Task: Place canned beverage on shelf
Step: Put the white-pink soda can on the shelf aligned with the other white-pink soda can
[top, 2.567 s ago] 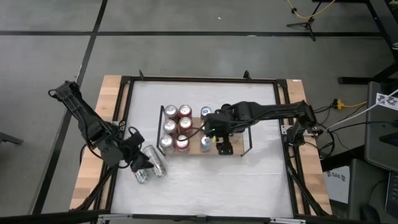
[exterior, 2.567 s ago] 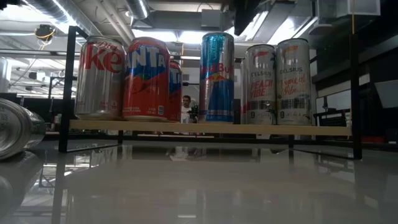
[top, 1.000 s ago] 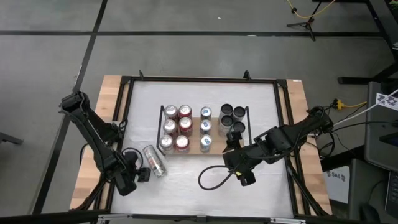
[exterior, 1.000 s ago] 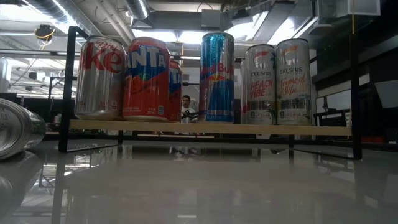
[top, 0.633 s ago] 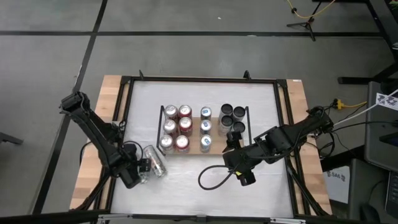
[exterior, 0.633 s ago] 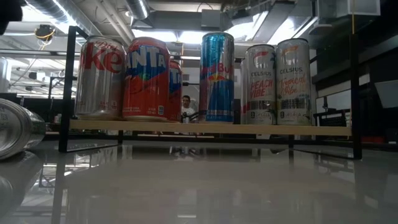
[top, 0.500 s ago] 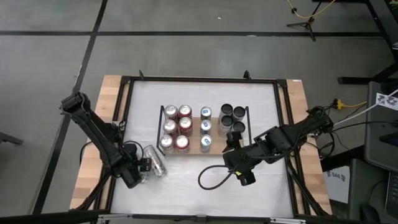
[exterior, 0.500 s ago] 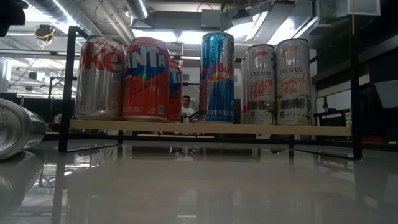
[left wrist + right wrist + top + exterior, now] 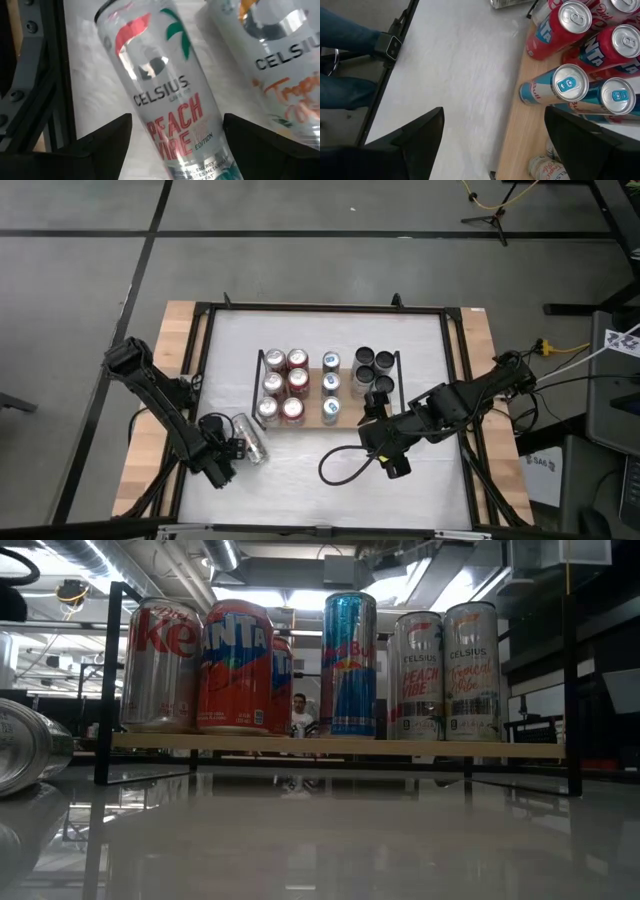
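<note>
High view: left gripper (image 9: 228,455) down at the near-left of the white tabletop (image 9: 420,340), spread wide beside two slim silver cans lying on their sides (image 9: 247,437); nothing held yet. Small light-brown wooden shelf with thin black end rails (image 9: 341,420) mid-table, close beside the lying cans, loaded with upright cans, bare board only at its near-right corner. Right gripper (image 9: 390,460) parked near the shelf's front, open and empty.

Low view: one toppled silver can (image 9: 30,747) at the left edge, off the shelf board (image 9: 330,746); upright row standing above.

Left wrist view: silver "Peach Vibe" can (image 9: 165,95) between the two dark fingers (image 9: 102,142), apparently untouched; second silver can (image 9: 280,65) just beside. Best to centre on mid-body, close squarely, avoid nudging the neighbour, expect rolling.

Right wrist view: wide-open fingers (image 9: 407,137), blue and red can tops (image 9: 570,82) on the shelf.
</note>
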Motion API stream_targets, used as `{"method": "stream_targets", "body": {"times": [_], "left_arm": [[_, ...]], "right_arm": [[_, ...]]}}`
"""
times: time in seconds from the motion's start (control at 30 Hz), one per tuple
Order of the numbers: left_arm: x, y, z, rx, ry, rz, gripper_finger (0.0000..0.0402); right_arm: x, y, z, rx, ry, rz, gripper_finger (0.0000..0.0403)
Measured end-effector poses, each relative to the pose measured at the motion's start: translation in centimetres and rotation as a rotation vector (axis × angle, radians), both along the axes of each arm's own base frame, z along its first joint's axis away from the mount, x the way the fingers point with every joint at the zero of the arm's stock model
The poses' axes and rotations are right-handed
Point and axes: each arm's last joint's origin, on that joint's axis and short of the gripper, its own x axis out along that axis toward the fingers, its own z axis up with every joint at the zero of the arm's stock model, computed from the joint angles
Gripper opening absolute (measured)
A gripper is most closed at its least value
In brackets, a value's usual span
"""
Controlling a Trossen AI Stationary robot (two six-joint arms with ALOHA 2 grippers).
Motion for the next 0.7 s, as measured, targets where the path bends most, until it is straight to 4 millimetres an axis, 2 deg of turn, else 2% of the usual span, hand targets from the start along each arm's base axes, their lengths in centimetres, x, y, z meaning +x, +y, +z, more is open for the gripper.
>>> {"method": "stream_targets", "body": {"times": [0.5, 0.7], "left_arm": [[0.0, -1.0, -2.4, 0.089, 0.072, -0.078, 0.0305], [-0.1, -1.2, -2.6, 0.131, 0.039, -0.112, 0.0305]], "right_arm": [[0.0, 0.0, 0.0, 0.0, 0.0, 0.0, 0.034], [0.0, 0.0, 0.0, 0.0, 0.0, 0.0, 0.034]]}}
